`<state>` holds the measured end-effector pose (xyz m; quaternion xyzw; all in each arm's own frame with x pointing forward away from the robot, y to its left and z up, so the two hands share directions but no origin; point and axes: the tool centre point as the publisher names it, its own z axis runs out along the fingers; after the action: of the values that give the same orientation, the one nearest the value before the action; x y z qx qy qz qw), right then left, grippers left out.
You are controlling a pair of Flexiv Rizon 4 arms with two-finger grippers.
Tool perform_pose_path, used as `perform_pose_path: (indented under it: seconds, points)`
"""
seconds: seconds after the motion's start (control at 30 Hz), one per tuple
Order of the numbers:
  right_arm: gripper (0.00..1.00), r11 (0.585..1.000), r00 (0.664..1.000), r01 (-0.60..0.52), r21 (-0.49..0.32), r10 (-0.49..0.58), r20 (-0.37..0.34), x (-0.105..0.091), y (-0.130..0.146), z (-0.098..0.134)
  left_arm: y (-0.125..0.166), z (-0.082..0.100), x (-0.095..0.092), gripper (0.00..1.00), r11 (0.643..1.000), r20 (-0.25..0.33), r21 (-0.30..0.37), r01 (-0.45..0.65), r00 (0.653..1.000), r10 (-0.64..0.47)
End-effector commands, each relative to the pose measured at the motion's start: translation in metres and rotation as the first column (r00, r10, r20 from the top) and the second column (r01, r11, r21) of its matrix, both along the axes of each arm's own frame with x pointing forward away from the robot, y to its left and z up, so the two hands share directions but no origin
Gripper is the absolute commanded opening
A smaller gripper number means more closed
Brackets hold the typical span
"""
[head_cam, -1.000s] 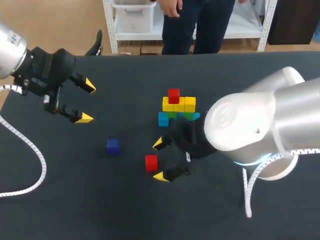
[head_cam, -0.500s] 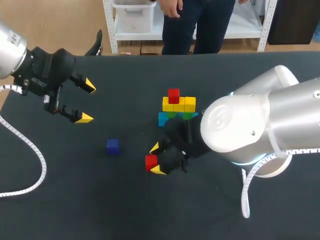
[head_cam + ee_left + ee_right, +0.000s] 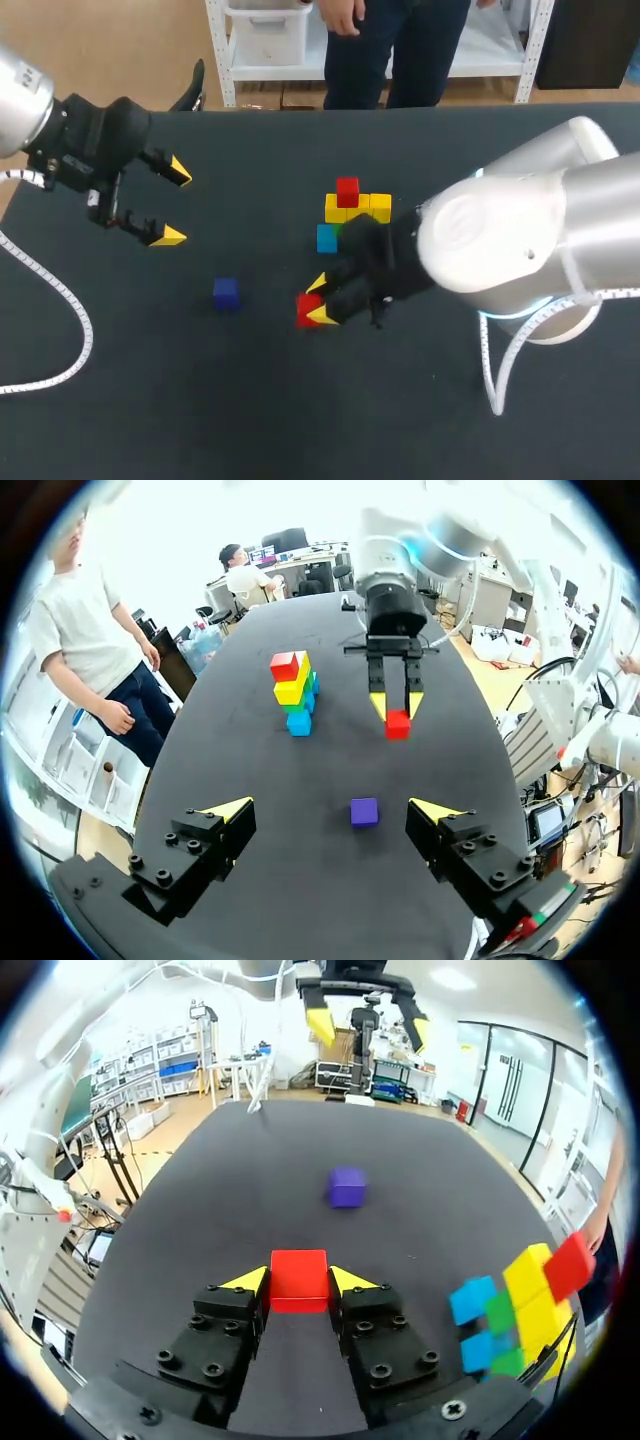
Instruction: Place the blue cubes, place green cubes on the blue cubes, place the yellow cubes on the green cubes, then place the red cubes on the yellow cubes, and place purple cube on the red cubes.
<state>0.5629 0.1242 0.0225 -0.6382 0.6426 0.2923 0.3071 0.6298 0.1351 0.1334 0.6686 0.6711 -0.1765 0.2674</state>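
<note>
Head view: gripper (image 3: 320, 300) now on cube (image 3: 305, 304)

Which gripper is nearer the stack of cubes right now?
Right. The right gripper, shut on a red cube, sits close beside the stack; the left gripper hangs open much farther off, toward the robot's left.

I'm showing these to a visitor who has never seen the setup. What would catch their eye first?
Probably the bright stack of cubes near the table's middle: blue, green, yellow, one red on top. Then the right pincer shut on a loose red cube a little nearer the robot than the stack, with a lone purple cube farther to the left.
</note>
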Motion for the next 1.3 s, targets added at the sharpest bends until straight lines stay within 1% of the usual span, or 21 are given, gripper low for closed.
perform_pose_path:
  seconds: [0.03, 0.23, 0.3, 0.43, 0.63, 0.93, 1.3]
  points:
    - [0.00, 1.000, 1.000, 0.005, -0.017, -0.005, 0.002, -0.004, -0.025, 0.025, 0.002, -0.001, -0.001, 1.00, 1.000, 0.004, -0.005, 0.003, 1.000, -0.003]
    - [0.00, 0.998, 0.999, 0.034, -0.046, -0.033, 0.009, 0.006, -0.058, 0.046, 0.002, -0.001, -0.001, 1.00, 1.000, 0.004, -0.005, 0.003, 1.000, -0.003]
    - [0.00, 0.998, 0.999, 0.052, -0.041, -0.052, 0.008, 0.012, -0.070, 0.053, 0.002, -0.001, -0.001, 1.00, 1.000, 0.004, -0.005, 0.003, 1.000, -0.003]
    - [0.00, 0.996, 0.997, 0.072, -0.044, -0.071, 0.032, 0.024, -0.092, 0.070, 0.002, -0.001, -0.001, 1.00, 1.000, 0.004, -0.005, 0.003, 1.000, -0.003]
    - [0.00, 0.995, 0.995, 0.088, -0.056, -0.085, 0.060, 0.045, -0.117, 0.088, 0.002, -0.001, -0.001, 1.00, 1.000, 0.004, -0.005, 0.003, 1.000, -0.003]
    - [0.00, 0.995, 0.994, 0.080, -0.059, -0.075, 0.079, 0.079, -0.130, 0.099, 0.002, -0.001, -0.001, 1.00, 1.000, 0.004, -0.005, 0.003, 1.000, -0.003]
    - [0.00, 0.997, 0.995, 0.046, -0.054, -0.040, 0.095, 0.122, -0.126, 0.093, 0.002, -0.001, -0.001, 1.00, 1.000, 0.004, -0.005, 0.003, 1.000, -0.003]
